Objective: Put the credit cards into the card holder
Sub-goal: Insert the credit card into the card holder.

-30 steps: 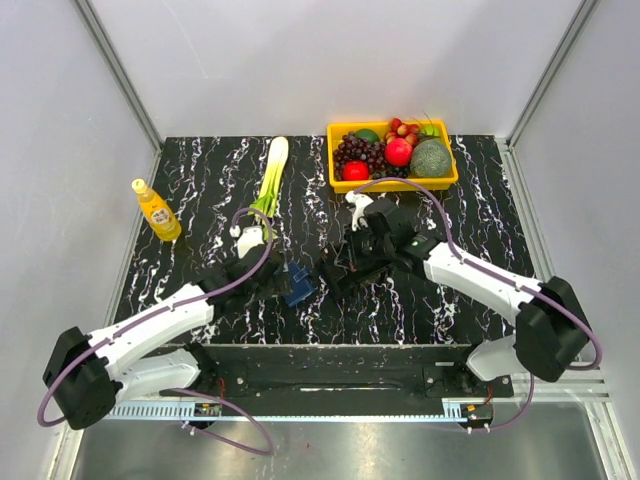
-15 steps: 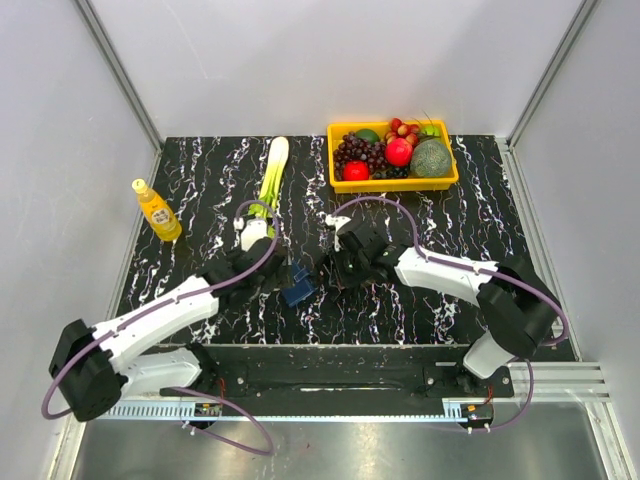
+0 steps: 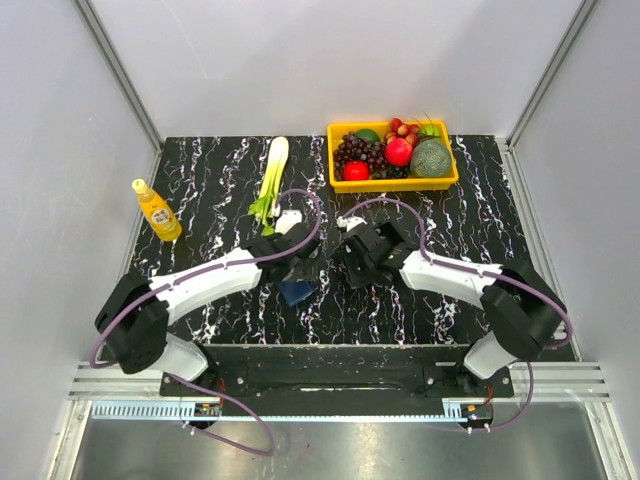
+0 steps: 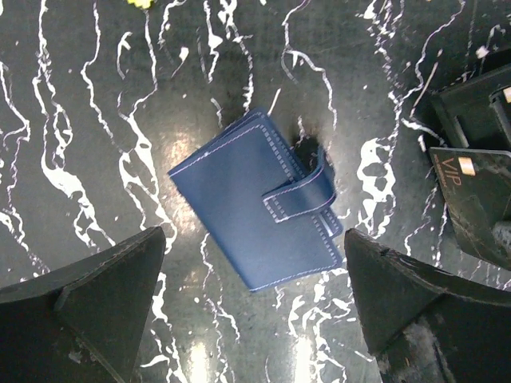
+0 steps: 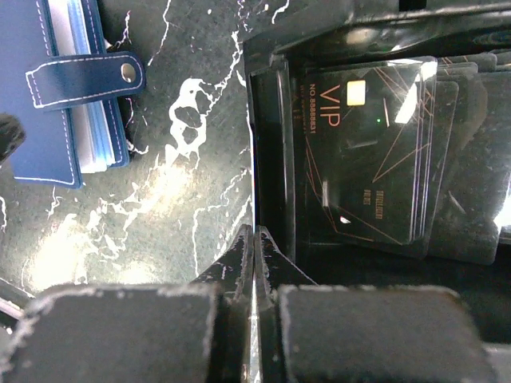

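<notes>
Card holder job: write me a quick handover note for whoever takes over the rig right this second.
Left claw: open, one finger on either side of the small navy-blue folding card holder.
Right claw: shut on a black VIP card, beside the wall of the black open rectangular tray.
Other black VIP credit cards: stacked in that tray.
The holder lies folded beside the tray, and its strap looks unfastened.
Done: one card picked up, no card visibly in the holder.
Left: open the holder, lift the other cards, slide them all in.

Navy card holder [image 4: 247,215] with pale stitching on black, white-veined table [image 4: 96,120].
</notes>
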Robot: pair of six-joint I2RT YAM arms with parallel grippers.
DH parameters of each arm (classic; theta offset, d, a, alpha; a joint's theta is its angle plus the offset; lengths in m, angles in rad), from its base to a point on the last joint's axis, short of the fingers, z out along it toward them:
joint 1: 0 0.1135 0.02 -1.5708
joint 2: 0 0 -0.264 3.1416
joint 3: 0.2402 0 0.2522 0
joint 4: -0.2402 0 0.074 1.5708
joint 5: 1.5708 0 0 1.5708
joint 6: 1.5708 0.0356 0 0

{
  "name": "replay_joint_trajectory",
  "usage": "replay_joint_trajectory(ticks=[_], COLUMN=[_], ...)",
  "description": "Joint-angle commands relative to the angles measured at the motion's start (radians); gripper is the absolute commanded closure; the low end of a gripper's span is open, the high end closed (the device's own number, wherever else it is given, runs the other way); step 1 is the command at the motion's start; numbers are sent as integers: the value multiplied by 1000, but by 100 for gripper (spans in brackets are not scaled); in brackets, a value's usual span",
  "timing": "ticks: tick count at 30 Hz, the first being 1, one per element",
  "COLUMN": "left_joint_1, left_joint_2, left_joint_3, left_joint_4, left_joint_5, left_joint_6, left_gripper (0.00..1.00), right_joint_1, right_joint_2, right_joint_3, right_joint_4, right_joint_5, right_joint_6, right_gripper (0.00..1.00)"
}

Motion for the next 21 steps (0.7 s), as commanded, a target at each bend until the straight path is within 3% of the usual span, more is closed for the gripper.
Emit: replay_joint_trajectory(ticks=[1,13,21], left_joint_1=[-4,-18,-24], left_joint_2=[60,107,172], left_joint_3=[101,37,46], left_joint_4=[-7,31,41], left_joint_5=[-3,123,129], left_joint_6=[37,30,29], left_gripper=[1,2,4], right_joint_1=[-10,-40,-48], right_joint_2=[-86,-169,-192], right_joint_3=[-20,-48,-63], right_joint_4=[0,4,16], right_joint_5=[35,17,-22], right_joint_6=[-15,19,22], right_gripper=[100,100,100])
